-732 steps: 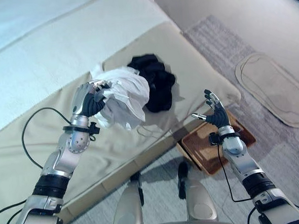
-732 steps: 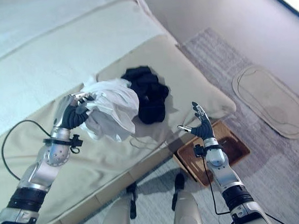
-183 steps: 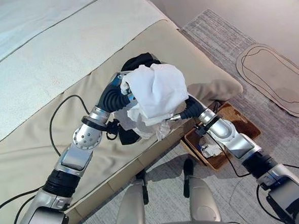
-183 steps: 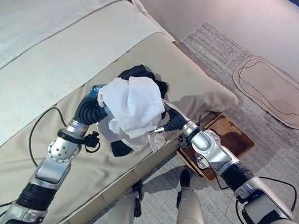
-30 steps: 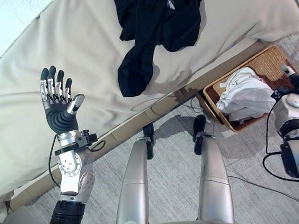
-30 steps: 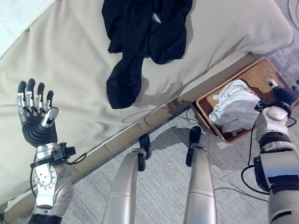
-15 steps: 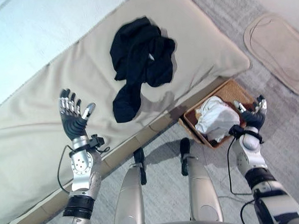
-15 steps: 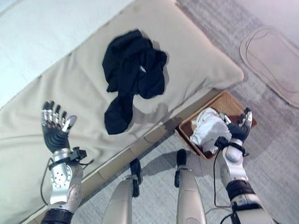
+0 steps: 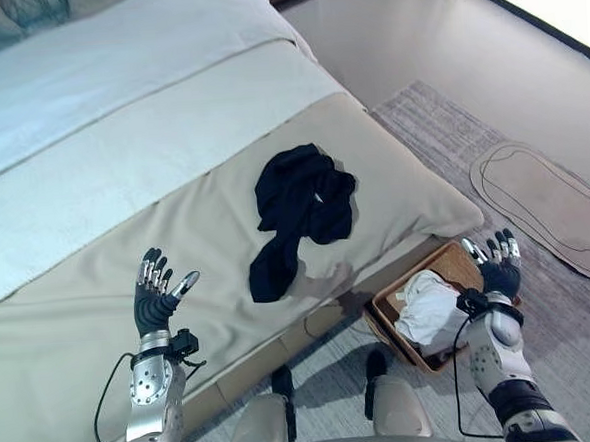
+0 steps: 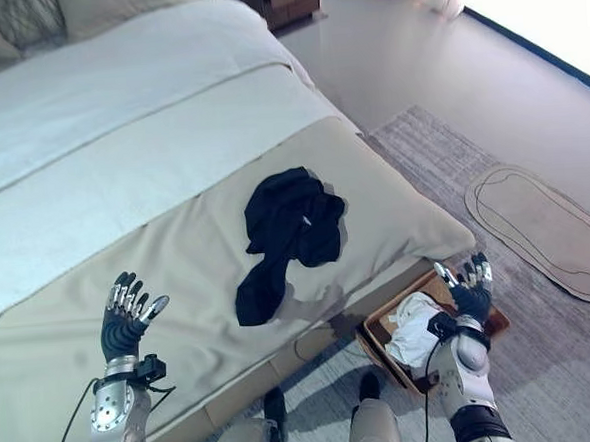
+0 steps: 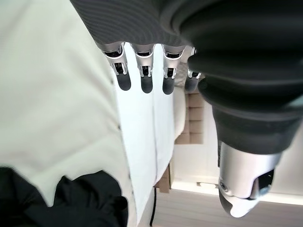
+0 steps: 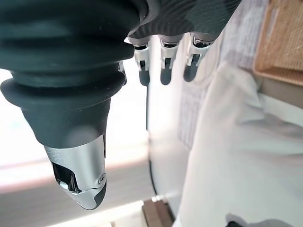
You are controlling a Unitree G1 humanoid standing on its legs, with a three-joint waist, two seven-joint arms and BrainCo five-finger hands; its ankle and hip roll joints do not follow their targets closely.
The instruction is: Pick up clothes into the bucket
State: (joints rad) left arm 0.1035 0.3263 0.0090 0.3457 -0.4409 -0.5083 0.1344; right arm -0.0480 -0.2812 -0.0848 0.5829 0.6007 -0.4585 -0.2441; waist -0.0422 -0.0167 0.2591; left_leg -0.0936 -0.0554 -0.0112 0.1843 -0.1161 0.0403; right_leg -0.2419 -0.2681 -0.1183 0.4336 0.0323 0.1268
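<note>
Because both the left hand (image 9: 155, 298) and right hand (image 9: 496, 271) are wide open (nothing held), the floppy black clothes (image 9: 299, 211) might be grabbed badly and dropped beside the basket (image 9: 456, 267).

Bare bedspread (image 9: 155, 220) around black garment (image 9: 299, 206)

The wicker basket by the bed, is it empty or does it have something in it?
Not empty. The wicker basket on the floor holds a crumpled white garment; the black garment lies on the bed.
</note>
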